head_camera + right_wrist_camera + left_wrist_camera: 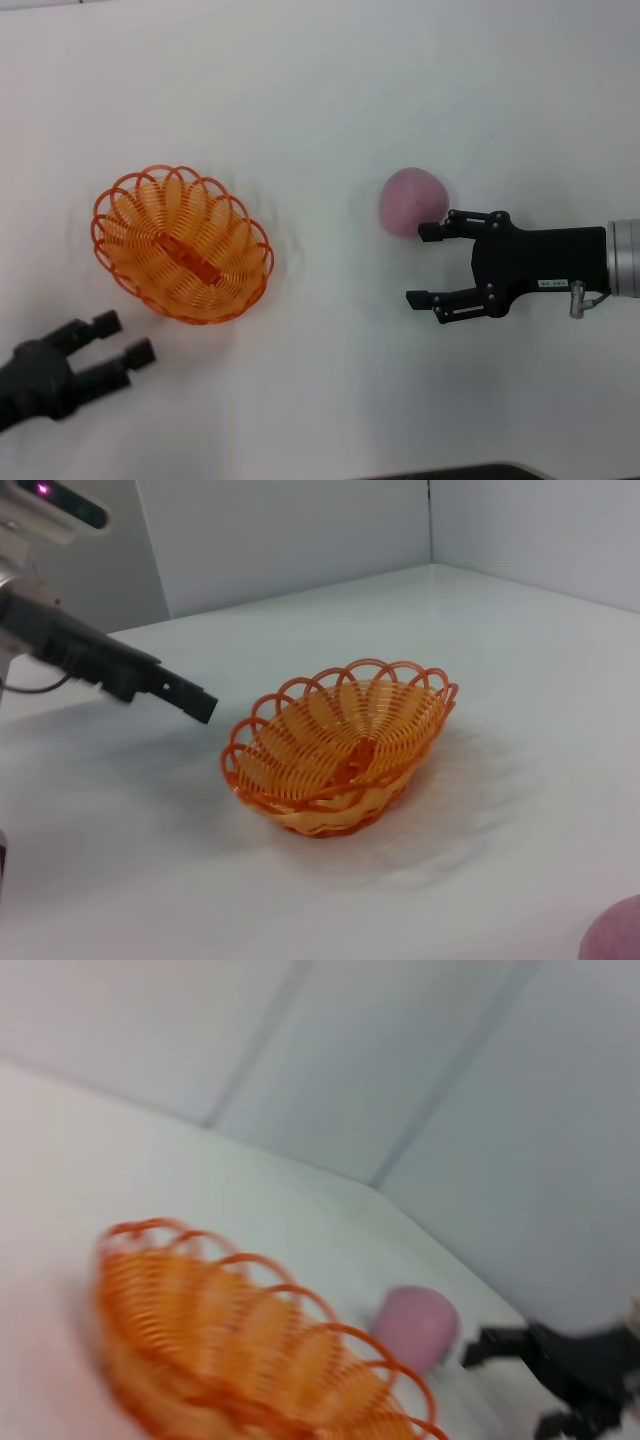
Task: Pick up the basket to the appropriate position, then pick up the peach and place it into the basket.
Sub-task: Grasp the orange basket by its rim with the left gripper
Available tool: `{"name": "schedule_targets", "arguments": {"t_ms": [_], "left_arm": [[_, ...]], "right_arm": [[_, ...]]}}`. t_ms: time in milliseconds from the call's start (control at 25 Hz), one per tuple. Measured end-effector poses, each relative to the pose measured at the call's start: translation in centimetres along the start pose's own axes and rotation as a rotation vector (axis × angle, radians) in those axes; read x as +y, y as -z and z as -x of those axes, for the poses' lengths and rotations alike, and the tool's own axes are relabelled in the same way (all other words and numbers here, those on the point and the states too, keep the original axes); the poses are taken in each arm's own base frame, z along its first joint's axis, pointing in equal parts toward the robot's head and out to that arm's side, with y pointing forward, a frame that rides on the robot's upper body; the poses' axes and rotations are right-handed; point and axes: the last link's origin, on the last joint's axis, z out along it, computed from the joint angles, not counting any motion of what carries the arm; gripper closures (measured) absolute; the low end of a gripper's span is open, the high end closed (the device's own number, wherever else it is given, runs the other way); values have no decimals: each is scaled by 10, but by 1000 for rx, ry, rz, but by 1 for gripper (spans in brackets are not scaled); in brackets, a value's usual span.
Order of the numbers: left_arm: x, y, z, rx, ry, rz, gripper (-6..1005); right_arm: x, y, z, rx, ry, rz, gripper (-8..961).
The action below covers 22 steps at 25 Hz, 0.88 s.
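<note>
Nearest the head camera, at about 8 o'clock in its view, the left tool (130, 338) lies low over the white bench (330, 100), its two black fingers spread apart and holding nothing, just short of the basket (183, 243). That orange wire basket sits upright on the bench at 9 o'clock, touching neither tool. At 3 o'clock the right tool (425, 265) reaches in from the side, jaws wide apart; its upper fingertip (431, 232) is at the edge of the peach (411, 200), which rests on the bench at roughly 2 o'clock, well apart from the basket. A small white label on the right tool's body (553, 284) is too small to read.
</note>
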Motion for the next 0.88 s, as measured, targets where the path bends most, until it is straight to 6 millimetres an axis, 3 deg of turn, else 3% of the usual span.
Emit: {"name": "schedule_targets", "arguments": {"t_ms": [40, 120, 360, 640, 880], "left_arm": [[0, 0, 0, 0, 0, 0, 131], [-8, 5, -12, -1, 158, -23, 133], [-18, 2, -34, -14, 271, -29, 138], [-43, 0, -78, -104, 285, -176, 141], [-58, -8, -134, -208, 174, -290, 141]], "right_arm": [[0, 0, 0, 0, -1, 0, 22], [0, 0, 0, -1, -5, -1, 22], [0, 0, 1, -3, -8, -2, 23], [-1, -2, 3, -3, -2, 2, 23], [-2, -1, 4, -5, 4, 5, 23]]}}
